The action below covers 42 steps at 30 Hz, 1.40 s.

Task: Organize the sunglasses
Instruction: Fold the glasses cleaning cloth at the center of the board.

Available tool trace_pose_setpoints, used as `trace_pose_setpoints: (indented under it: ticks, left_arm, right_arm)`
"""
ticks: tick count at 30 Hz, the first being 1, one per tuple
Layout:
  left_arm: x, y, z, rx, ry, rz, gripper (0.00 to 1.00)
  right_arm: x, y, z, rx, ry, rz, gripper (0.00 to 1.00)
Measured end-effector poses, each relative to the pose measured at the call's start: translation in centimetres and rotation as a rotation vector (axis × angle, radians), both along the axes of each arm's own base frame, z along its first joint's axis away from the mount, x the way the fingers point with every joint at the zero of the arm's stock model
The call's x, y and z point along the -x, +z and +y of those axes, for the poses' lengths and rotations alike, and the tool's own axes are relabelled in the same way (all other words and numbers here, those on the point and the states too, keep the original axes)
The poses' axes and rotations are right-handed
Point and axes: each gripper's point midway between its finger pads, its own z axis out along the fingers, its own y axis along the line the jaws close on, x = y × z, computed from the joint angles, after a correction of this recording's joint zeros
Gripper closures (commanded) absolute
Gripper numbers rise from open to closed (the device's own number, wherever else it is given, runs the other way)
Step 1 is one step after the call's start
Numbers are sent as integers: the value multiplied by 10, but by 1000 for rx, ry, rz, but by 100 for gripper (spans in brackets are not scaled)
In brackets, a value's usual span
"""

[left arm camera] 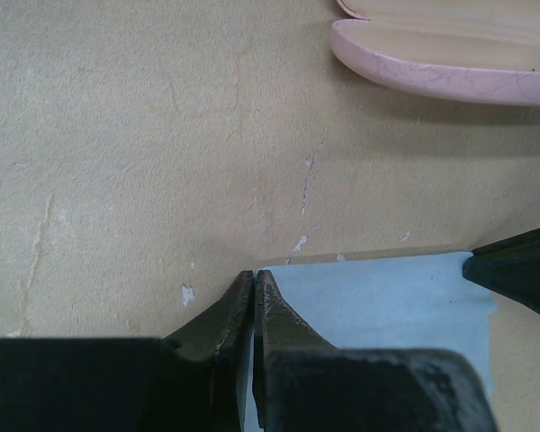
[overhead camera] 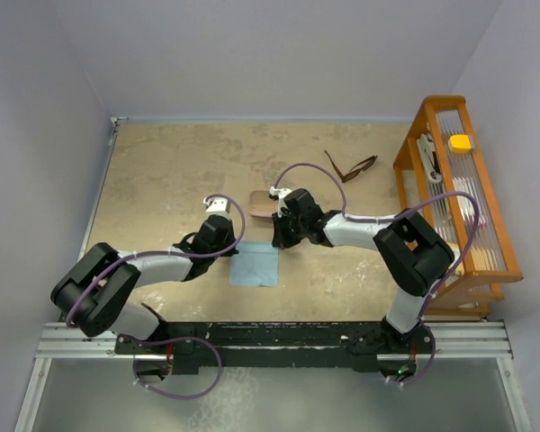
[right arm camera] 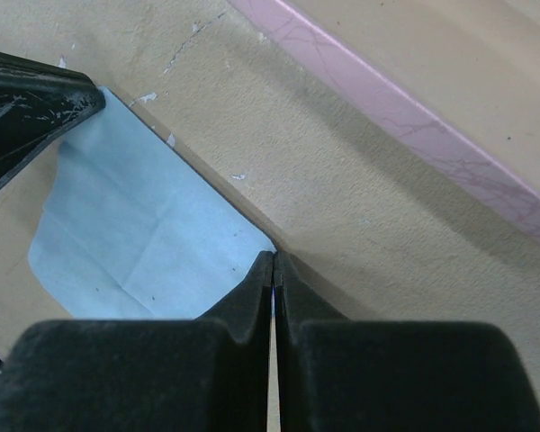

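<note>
Left gripper (left arm camera: 254,277): jaws fully closed, tips pressed together on the far-left corner of the light blue cloth (left arm camera: 378,306). A sliver of blue shows between the fingers, so the corner is pinched. Right gripper (right arm camera: 274,259): jaws also fully closed, tips meeting on the opposite far corner of the same cloth, with a pale strip showing in the gap between the fingers. 2 grippers, 1 cloth, 1 corner each. Each wrist view catches a dark finger of the other gripper at the cloth's edge.

The cloth lies mostly flat on the tan table (overhead camera: 162,180), centre-near, between the 2 arms. There is a slight shadow under the edge by the right gripper.

The pink case (left arm camera: 441,63) is open with its cream inside showing. It sits on the table just beyond the cloth and does not touch it. In the top view the right wrist partly covers it.

The sunglasses (overhead camera: 351,167) are on the table at the far right, between the pink case and the orange rack (overhead camera: 481,286). They are well apart from both grippers and from the cloth, and nothing touches them. They have a dark thin frame and dark lenses, and 1 temple arm sticks out unfolded toward the left. I cannot tell about the other temple arm.

The orange rack stands at the table's right edge with a yellow item (overhead camera: 460,142) on its top. The rest of its contents are too small to make out.
</note>
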Motion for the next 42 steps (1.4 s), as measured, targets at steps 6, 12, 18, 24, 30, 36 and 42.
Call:
trace_pose_setpoints:
  ticks: [6, 12, 18, 24, 30, 36, 42]
  left_arm:
    - [7, 0, 6, -6, 7, 8, 100]
    - [15, 0, 7, -7, 8, 8, 100]
    - [20, 2, 5, -11, 2, 11, 100]
    - [24, 12, 5, -12, 0, -12, 100]
    - [28, 20, 4, -16, -7, -29, 100]
    - [32, 22, 0, -14, -16, -35, 100]
    - [32, 14, -1, -32, -16, -24, 88]
  right_arm:
    - [4, 9, 1, 0, 20, -18, 100]
    - [6, 23, 5, -19, 36, -52, 100]
    - [17, 16, 1, -4, 49, -37, 100]
    - [31, 13, -4, 10, 63, -22, 100]
    - [34, 23, -1, -8, 74, -42, 100]
    - [44, 21, -2, -5, 89, -37, 100]
    - [47, 19, -3, -1, 94, -33, 100]
